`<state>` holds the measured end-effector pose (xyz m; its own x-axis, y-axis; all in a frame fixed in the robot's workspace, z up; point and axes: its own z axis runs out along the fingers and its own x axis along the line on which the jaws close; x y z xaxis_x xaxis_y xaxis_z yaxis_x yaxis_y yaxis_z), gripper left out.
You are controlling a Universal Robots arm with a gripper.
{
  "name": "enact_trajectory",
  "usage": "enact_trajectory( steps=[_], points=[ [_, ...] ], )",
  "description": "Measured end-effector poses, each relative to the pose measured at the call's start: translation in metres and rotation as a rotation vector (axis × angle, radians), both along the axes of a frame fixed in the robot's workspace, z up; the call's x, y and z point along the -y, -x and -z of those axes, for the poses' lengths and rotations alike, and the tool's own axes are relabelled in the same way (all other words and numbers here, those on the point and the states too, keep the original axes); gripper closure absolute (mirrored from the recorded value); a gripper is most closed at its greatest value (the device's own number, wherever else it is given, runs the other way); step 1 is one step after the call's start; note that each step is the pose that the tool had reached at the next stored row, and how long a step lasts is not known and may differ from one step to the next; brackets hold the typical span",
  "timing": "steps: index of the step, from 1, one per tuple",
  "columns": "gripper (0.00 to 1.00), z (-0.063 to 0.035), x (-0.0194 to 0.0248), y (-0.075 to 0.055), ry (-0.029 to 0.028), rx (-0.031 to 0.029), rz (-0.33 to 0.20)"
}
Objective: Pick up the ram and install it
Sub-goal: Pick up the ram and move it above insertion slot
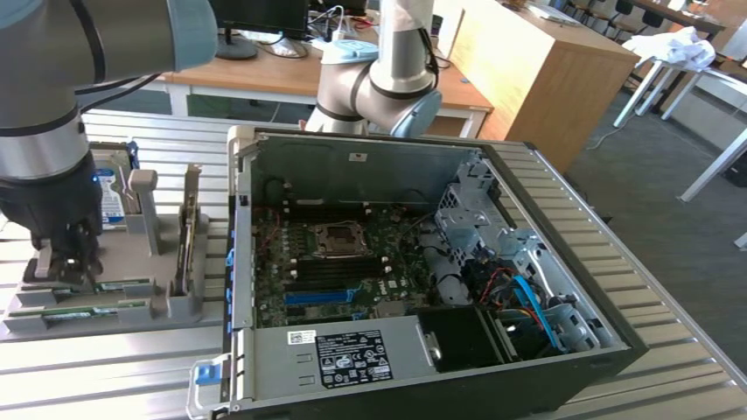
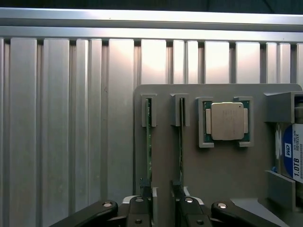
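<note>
Spread open, my end effector (image 2: 162, 201) hangs low over one end of a grey holder (image 2: 165, 156) that lies on the ribbed metal surface (image 2: 57, 118); nothing sits between my fingers (image 2: 139, 208) but the bare middle of the holder, so I grip nothing. The ram (image 2: 149, 135) stands on edge in a narrow slot of the holder, a thin green strip in the wrist view; a second ram stick (image 2: 181, 137) stands on edge in the slot just beside it. One of my fingers lies over the near end of each slot, and I cannot tell whether either one touches a stick. Beyond the second ram stick on the holder rests the square silver processor (image 2: 226, 121) in its own nest, and past that a hard drive (image 2: 294, 163) with a blue and white label.

From the exterior view I am at the exterior view's left, fingers down among the holder's slots; an expansion card (image 1: 187, 229) stands upright on the same holder. The open computer case (image 1: 350, 166) lies on the surface just to the exterior view's right of the holder, its motherboard (image 1: 350, 267) uncovered; the ram is in the holder, not in the case.
</note>
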<state>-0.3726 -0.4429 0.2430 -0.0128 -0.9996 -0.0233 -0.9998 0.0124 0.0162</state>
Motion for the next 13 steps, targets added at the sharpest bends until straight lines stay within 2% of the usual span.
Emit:
enact_trajectory(
  steps=[4,9,13],
  points=[
    [0.7,0.0,0.005,0.0001,0.0,-0.0001,0.0],
    [0.7,0.0002,0.005,0.0,0.0,0.0,0.0],
    [0.7,0.004,0.005,0.0,0.0,0.0,0.0]
  ],
)
